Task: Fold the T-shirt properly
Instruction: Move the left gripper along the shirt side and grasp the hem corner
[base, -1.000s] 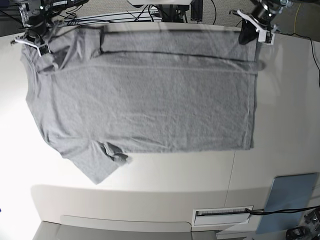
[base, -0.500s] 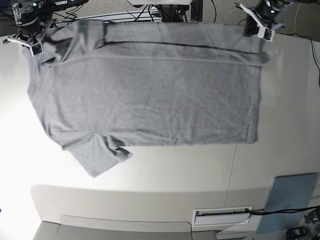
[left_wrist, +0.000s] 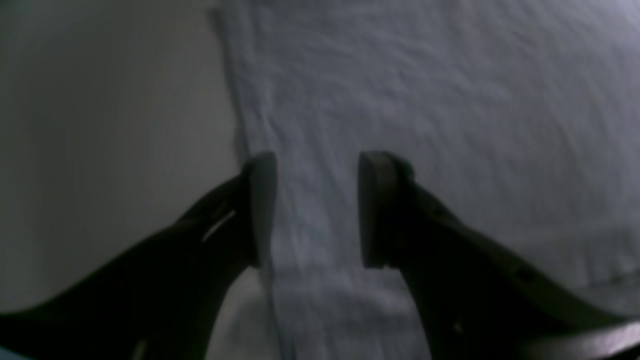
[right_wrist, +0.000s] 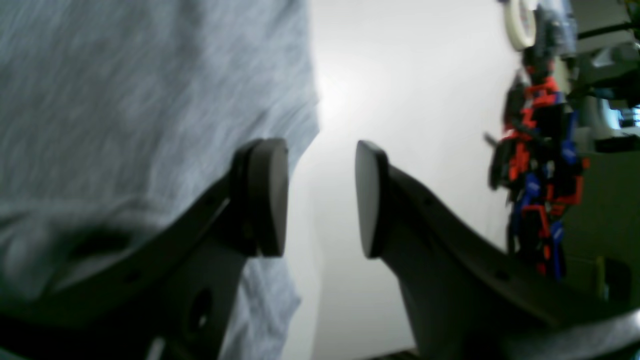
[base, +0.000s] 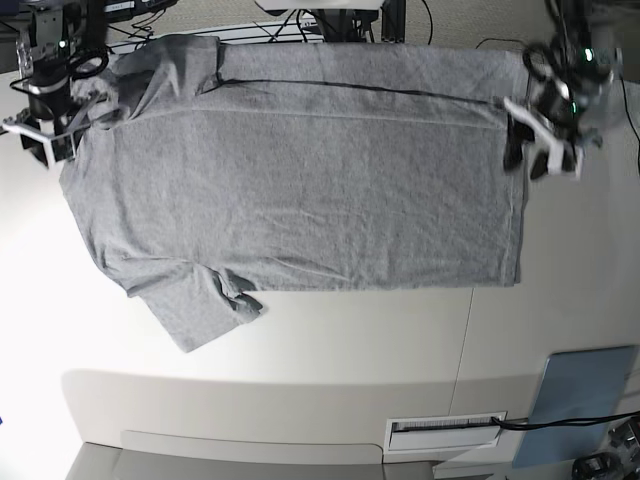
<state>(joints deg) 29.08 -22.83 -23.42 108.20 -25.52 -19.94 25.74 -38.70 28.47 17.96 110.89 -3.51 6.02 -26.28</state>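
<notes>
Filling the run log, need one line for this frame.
stage: pre-fold | T-shirt: spread flat on table | left gripper: open over hem edge | right gripper: open at shirt edge

Big heather-grey T-shirt (base: 300, 180) spread flat on the tabletop (base: 350, 350), plain side up, far edge folded over in a strip, near sleeve a bit crumpled.

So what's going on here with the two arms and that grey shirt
A two-armed robot is working on folding the T-shirt, which lies spread flat on the white table, plain side up. Both grippers have their jaws open and hold nothing. The left gripper hangs over the hem-end edge, with cloth showing between its jaws. The right gripper sits at the collar-end edge, mostly over bare table.
</notes>
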